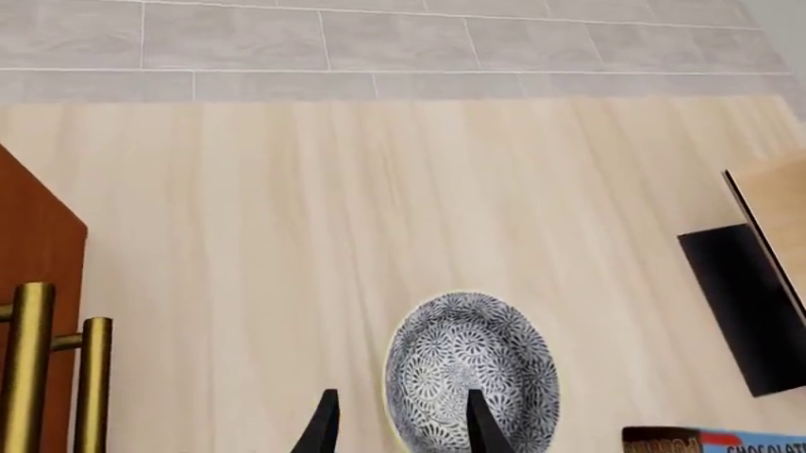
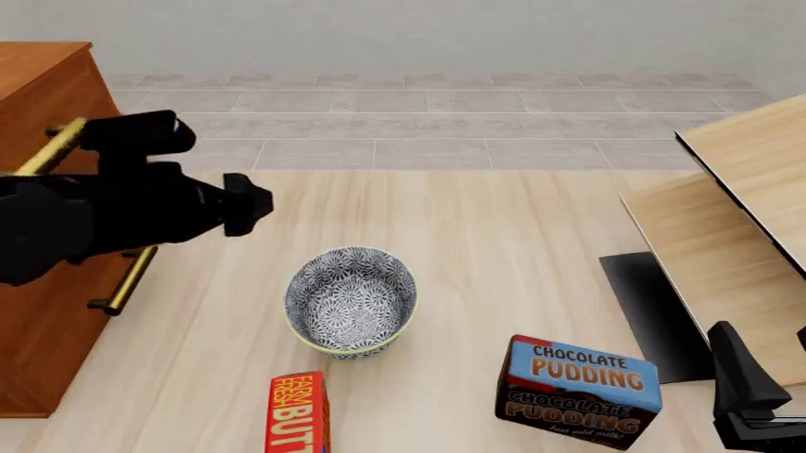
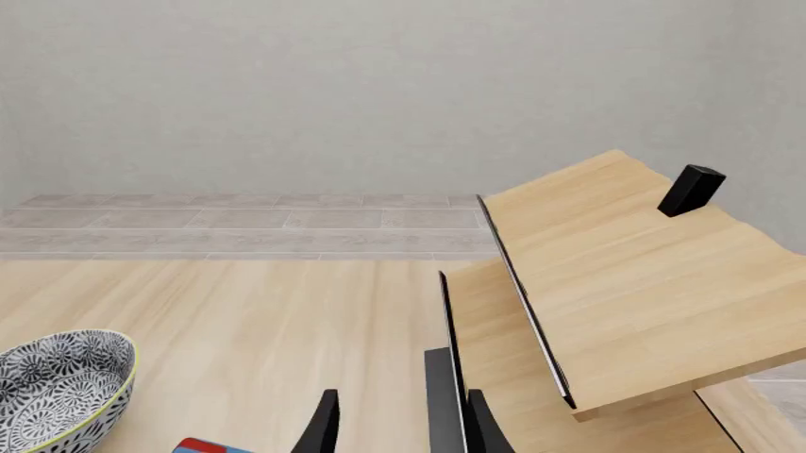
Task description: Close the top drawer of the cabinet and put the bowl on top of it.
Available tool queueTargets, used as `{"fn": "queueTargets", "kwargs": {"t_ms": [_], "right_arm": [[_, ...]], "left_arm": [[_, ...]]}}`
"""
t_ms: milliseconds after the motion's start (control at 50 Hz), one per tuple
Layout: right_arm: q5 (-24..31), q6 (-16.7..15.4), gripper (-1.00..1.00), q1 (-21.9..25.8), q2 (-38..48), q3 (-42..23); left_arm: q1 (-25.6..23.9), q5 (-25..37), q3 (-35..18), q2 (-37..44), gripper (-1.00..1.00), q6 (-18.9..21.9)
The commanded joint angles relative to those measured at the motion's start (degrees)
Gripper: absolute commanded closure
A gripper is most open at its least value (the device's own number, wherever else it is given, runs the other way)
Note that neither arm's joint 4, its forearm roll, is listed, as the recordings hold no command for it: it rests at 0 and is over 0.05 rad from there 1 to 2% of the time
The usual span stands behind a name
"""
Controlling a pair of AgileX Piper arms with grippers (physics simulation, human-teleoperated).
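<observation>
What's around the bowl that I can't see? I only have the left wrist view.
Observer: In the front view, a red butter box lies on the table nearer to us than the bowl, apart from it.
Operator: And the blue box corner I can see?
Observer: That's a chocolate pudding box, to the bowl's right and not touching it.
Operator: Where is the right arm?
Observer: The right gripper is at the near right by the pale boards, open, holding nothing and away from the bowl.
</observation>
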Motion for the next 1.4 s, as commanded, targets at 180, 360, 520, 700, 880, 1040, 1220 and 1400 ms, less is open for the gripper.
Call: {"fn": "queueTargets", "kwargs": {"t_ms": [180,360,520,700,880,1040,1220,1400], "right_arm": [[0.0,0.0,-1.00,0.0,-0.1,0.1],[0.0,0.0,-1.00,0.0,-0.1,0.1],[0.0,0.0,-1.00,0.0,-0.1,0.1],[0.0,0.0,-1.00,0.0,-0.1,0.1],[0.0,0.0,-1.00,0.0,-0.1,0.1],[0.0,0.0,-1.00,0.0,-0.1,0.1],[0.0,0.0,-1.00,0.0,-0.1,0.1],[0.0,0.0,-1.00,0.0,-0.1,0.1]], "left_arm": [[1.2,-3.4,0.6,5.2,-1.00,-1.4],[0.7,-5.9,2.5,7.8,-1.00,-2.9],[1.5,-8.2,3.5,9.7,-1.00,-2.5],[1.5,-10.2,4.6,11.8,-1.00,-2.3],[1.8,-11.6,5.8,13.4,-1.00,-2.2],[1.6,-13.2,6.8,15.2,-1.00,-2.8],[1.0,-15.0,7.7,17.4,-1.00,-3.3],[0.2,-16.9,8.7,19.4,-1.00,-3.8]]}}
